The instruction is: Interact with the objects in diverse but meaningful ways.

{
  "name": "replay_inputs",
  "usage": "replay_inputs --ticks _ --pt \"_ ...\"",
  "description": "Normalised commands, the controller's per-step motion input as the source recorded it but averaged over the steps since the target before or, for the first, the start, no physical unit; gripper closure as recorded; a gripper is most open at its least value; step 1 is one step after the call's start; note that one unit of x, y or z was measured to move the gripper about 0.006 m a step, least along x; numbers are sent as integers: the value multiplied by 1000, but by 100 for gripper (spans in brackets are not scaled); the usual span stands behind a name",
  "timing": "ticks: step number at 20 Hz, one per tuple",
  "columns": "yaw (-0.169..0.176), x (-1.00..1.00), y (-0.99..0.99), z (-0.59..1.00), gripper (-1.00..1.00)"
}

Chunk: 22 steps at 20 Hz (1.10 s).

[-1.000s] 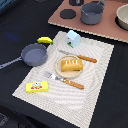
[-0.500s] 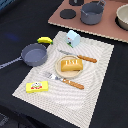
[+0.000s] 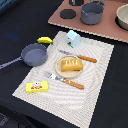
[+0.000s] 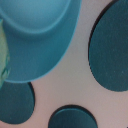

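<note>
An orange-brown bread loaf [image 3: 71, 64] lies on a small plate [image 3: 61, 73] at the middle of a pale placemat [image 3: 90, 100]. A pale blue carton [image 3: 73, 37] stands at the mat's far edge, with a yellow banana [image 3: 45, 40] beside it. The dark grey frying pan [image 3: 34, 54] sits at the exterior view's left, and a flat yellow box [image 3: 38, 87] lies nearer the front. A grey pot [image 3: 92, 12] stands on the pinkish stove board [image 3: 100, 29]. The wrist view looks closely at a pinkish surface with dark round discs [image 4: 110, 47] and a round bluish vessel [image 4: 40, 40]. No gripper fingers show in either view.
A knife [image 3: 80, 56] and a fork [image 3: 65, 80] with orange handles flank the plate. A second pot [image 3: 122, 17] is cut off at the exterior view's right edge. A dark burner disc [image 3: 67, 13] lies on the board. Dark cloth [image 3: 20, 25] surrounds the mat.
</note>
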Motion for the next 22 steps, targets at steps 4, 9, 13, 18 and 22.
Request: replay_inputs --ticks 4,9,13,18,22 --pt "-41 183 246 -141 -100" --pt "-41 189 291 -102 -100" --pt "-42 179 303 -106 -100" --pt "-44 188 311 -106 -100" --pt "-42 181 287 -80 -100"
